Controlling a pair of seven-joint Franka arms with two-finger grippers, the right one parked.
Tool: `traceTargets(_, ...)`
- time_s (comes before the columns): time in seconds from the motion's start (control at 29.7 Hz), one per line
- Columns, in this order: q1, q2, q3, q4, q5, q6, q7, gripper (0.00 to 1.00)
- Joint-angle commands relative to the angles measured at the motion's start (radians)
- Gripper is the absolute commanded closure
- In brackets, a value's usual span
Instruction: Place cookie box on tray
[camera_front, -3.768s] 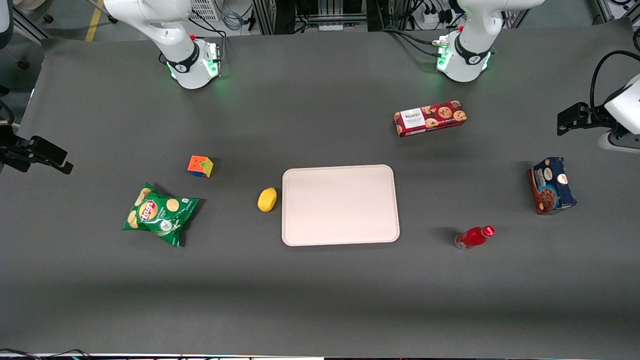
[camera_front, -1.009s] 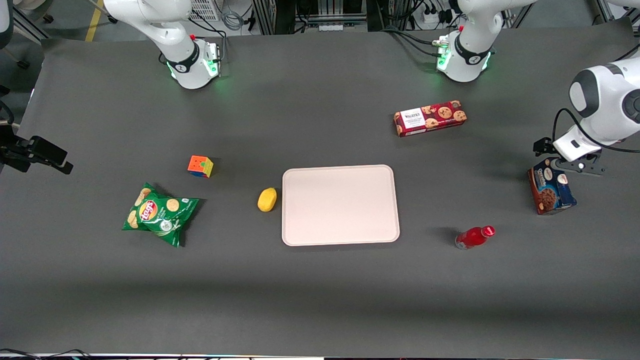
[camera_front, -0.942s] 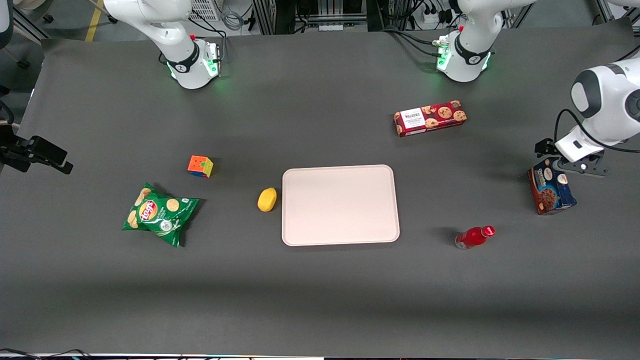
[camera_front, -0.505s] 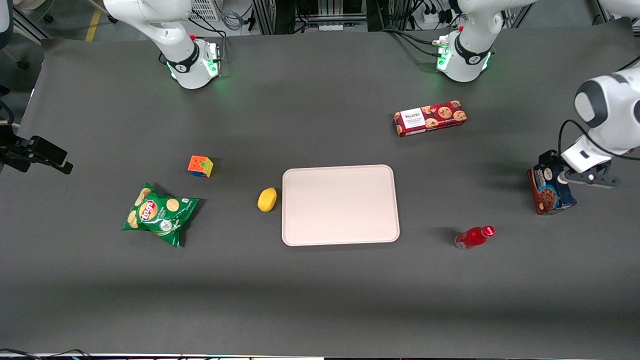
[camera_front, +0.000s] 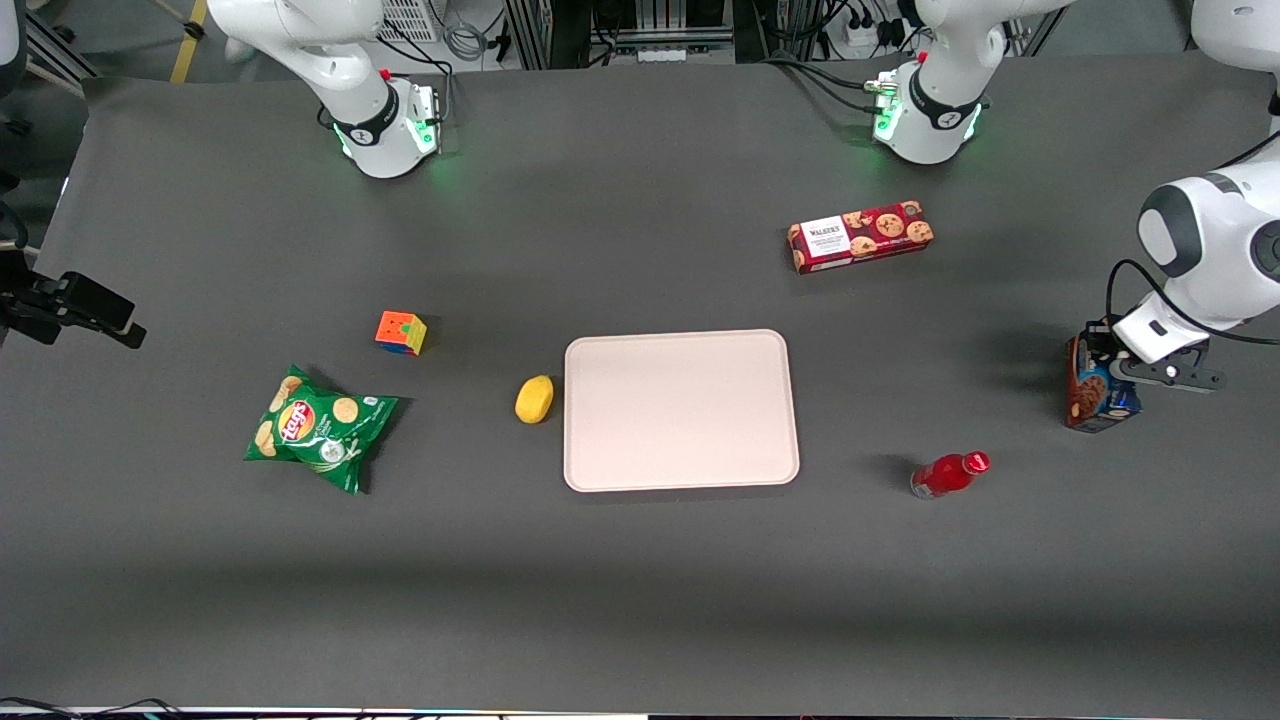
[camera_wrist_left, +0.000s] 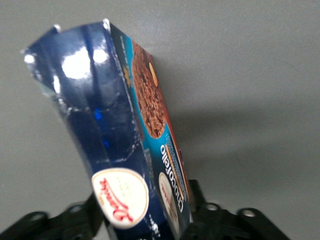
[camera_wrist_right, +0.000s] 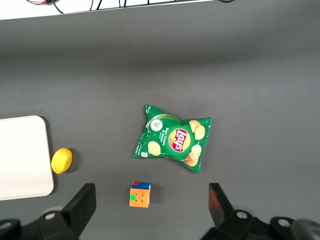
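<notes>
Left arm bent low, hand (camera_front: 1100, 365) clamped — fingers (camera_wrist_left: 82, 215) closed on cookie box (camera_wrist_left: 120, 145)

Robotics lab: dark-covered table (camera_front: 640, 600), bolted arm bases (camera_front: 385, 130) with green lights, cables and power strips (camera_front: 860, 25).

The working left arm (camera_front: 1215, 250) has glossy white rounded shells with a dark grey joint cap and a thin black cable looping beneath the wrist. Its base (camera_front: 925, 115) is a white cone with a black band, a small red button and green glowing lights. The gripper (camera_wrist_left: 150, 217) is black plastic, with round silver screw heads on its body.
</notes>
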Motion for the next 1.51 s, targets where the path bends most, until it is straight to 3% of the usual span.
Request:
traceTargets(0.0,-0.007,-0.073,-0.011,0.077,-0.046,-0.156,0.025,1.0)
traceTargets(0.34,-0.012,-0.224,-0.132,0.382,-0.093,-0.724,-0.072,1.0)
traceTargets(0.5,-0.013,-0.227,-0.243,0.583,-0.097,-0.995,-0.237,1.0)
traceTargets(0.67,-0.012,-0.227,-0.378,0.66,-0.164,-1.112,-0.444,1.0)
traceTargets(0.91,-0.015,-0.207,-0.563,0.66,-0.238,-1.085,-0.667,1.0)
traceTargets(1.04,-0.058,-0.129,-0.64,0.594,-0.251,-0.923,-0.78,1.0)
traceTargets(1.18,-0.13,-0.058,-0.642,0.528,-0.247,-0.763,-0.858,1.0)
traceTargets(1.48,-0.179,0.014,-0.639,0.344,-0.229,-0.441,-0.9,1.0)
